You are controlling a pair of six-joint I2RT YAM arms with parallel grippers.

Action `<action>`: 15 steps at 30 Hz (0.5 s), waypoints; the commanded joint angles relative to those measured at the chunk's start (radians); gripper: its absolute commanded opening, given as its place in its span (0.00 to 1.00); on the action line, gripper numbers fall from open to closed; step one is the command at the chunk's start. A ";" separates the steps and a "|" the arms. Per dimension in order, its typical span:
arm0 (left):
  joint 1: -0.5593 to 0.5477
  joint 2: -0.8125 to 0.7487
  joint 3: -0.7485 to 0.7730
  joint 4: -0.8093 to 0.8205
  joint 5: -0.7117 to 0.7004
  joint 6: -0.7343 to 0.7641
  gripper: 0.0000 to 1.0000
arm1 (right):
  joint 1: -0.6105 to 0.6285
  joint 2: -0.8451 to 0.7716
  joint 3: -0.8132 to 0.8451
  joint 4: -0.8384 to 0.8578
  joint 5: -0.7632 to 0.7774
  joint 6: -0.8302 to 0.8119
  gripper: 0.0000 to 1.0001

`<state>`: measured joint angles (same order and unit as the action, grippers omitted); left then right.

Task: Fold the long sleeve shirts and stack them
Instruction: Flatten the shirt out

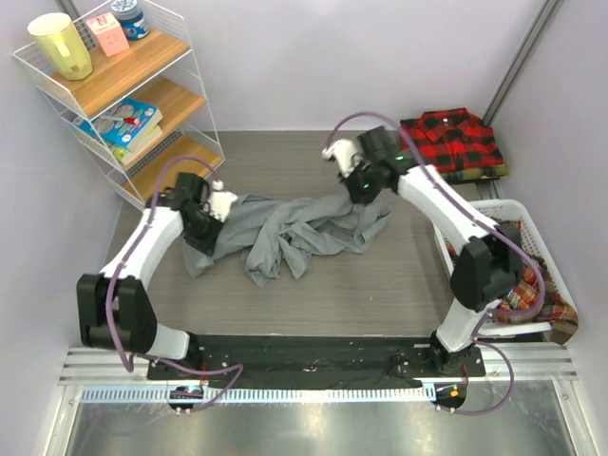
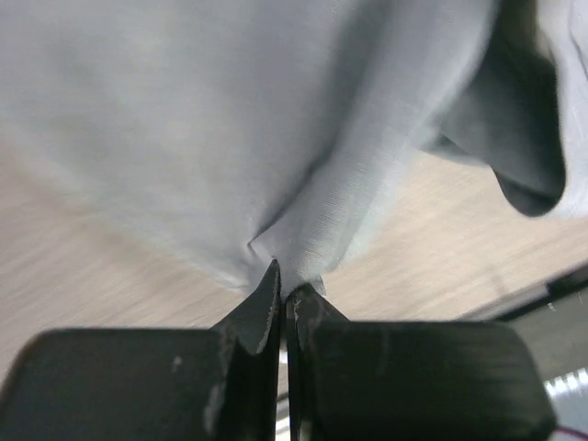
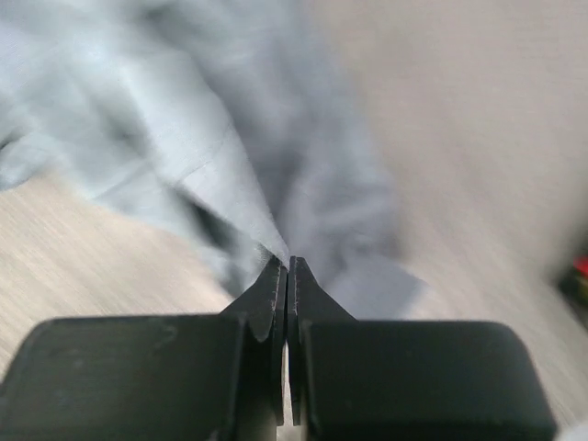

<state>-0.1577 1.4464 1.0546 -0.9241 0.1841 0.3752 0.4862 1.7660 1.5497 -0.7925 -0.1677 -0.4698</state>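
The plain grey shirt (image 1: 294, 228) hangs crumpled between both arms over the middle of the table. My left gripper (image 1: 220, 203) is shut on its left end; the left wrist view shows the cloth (image 2: 276, 138) pinched at the gripper (image 2: 283, 287). My right gripper (image 1: 353, 186) is shut on its right end; the right wrist view shows grey cloth (image 3: 230, 156) pinched at the gripper (image 3: 288, 266). A folded red-and-black checked shirt (image 1: 451, 141) lies at the back right. Plaid shirts (image 1: 532, 290) fill the basket on the right.
A white basket (image 1: 494, 209) stands at the right edge. A wire shelf (image 1: 142, 95) with a yellow cup (image 1: 61, 45), boxes and books stands at the back left. Walls close in on both sides.
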 commanded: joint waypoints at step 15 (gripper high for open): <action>0.291 -0.055 0.117 -0.150 0.194 0.169 0.52 | -0.294 -0.221 0.030 -0.111 -0.283 0.003 0.01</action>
<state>0.1280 1.4151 1.1393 -1.0088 0.1852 0.5095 0.1955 1.5620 1.5661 -0.8974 -0.3748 -0.4904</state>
